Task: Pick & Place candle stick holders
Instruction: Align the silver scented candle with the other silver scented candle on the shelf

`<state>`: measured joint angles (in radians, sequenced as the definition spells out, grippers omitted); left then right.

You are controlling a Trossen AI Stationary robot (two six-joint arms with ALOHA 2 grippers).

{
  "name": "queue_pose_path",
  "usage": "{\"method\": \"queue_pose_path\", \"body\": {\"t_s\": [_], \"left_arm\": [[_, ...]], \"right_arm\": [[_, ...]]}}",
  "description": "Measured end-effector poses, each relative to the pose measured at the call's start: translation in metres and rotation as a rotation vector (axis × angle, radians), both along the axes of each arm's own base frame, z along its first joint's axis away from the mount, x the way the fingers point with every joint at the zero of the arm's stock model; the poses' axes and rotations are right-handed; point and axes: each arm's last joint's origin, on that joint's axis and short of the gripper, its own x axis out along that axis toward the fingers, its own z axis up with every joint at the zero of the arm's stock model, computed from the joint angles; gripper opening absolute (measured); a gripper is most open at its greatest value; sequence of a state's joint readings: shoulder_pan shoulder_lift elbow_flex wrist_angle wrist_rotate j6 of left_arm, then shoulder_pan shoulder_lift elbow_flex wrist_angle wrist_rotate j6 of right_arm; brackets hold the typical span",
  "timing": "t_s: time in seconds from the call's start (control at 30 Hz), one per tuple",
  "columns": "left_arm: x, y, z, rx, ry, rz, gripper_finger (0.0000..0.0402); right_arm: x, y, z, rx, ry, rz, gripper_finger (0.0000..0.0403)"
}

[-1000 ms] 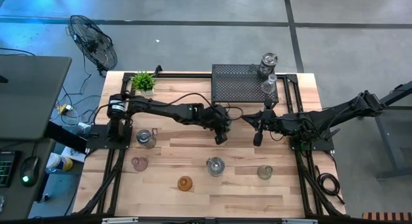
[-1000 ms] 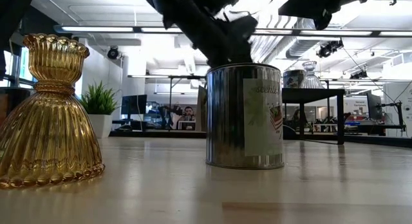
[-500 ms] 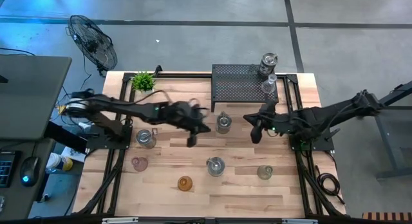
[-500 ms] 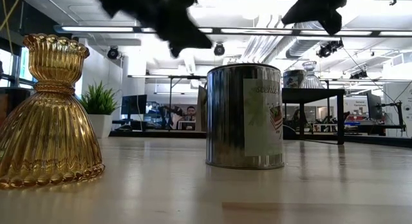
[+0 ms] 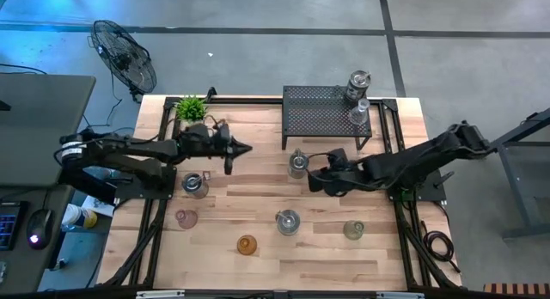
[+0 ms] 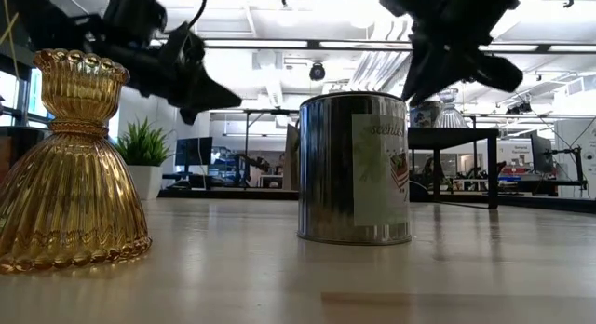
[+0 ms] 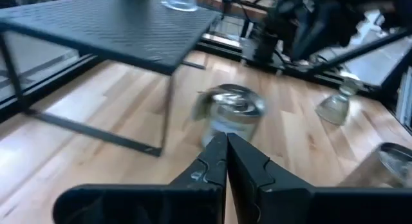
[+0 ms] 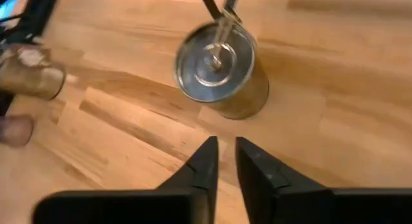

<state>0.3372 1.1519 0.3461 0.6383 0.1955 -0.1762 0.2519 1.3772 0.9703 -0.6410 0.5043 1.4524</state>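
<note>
**Now both hands hang empty near the silvery holder by the rack**

The silvery holder (image 5: 297, 164) stands upright on the bench (image 5: 258, 269), just in front of the black mesh rack (image 5: 322, 110). The right hand (image 5: 316, 180) hovers just beside it, on its right side, apart from it; its fingers (image 8: 203, 165) show a narrow gap with nothing between them. The left hand (image 5: 244, 149) hangs well apart on the holder's other side, fingers (image 7: 215, 161) pressed together and gripping nothing, pointing toward the holder.

Two more glass holders (image 5: 358, 82) stand on the rack's right end. Along the bench's front lie the others: a clear one (image 5: 194, 184) near the left arm, a pink one (image 5: 186, 218), an amber one (image 5: 247, 244), a silvery can-shaped one (image 5: 287, 222) and a greenish one (image 5: 353, 229). A potted plant (image 5: 192, 108) sits at the bench's back left corner.
</note>
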Motion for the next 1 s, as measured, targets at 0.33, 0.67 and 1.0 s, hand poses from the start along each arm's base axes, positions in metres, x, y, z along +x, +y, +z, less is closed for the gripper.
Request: {"method": "queue_pose_path", "body": {"t_s": [0.33, 0.67, 1.0], "left_arm": [[-0.012, 0.023, -0.004, -0.016, 0.015, -0.022, 0.0004], [-0.011, 0.022, -0.005, -0.019, 0.028, -0.029, 0.0004], [-0.011, 0.022, -0.002, -0.002, -0.002, -0.029, 0.0004]], "right_arm": [[0.036, -0.035, -0.032, 0.074, -0.001, -0.122, 0.0138], [0.043, -0.054, -0.048, 0.106, 0.08, -0.094, 0.0082], [0.029, -0.07, -0.034, 0.123, 0.168, 0.103, 0.0016]]}}
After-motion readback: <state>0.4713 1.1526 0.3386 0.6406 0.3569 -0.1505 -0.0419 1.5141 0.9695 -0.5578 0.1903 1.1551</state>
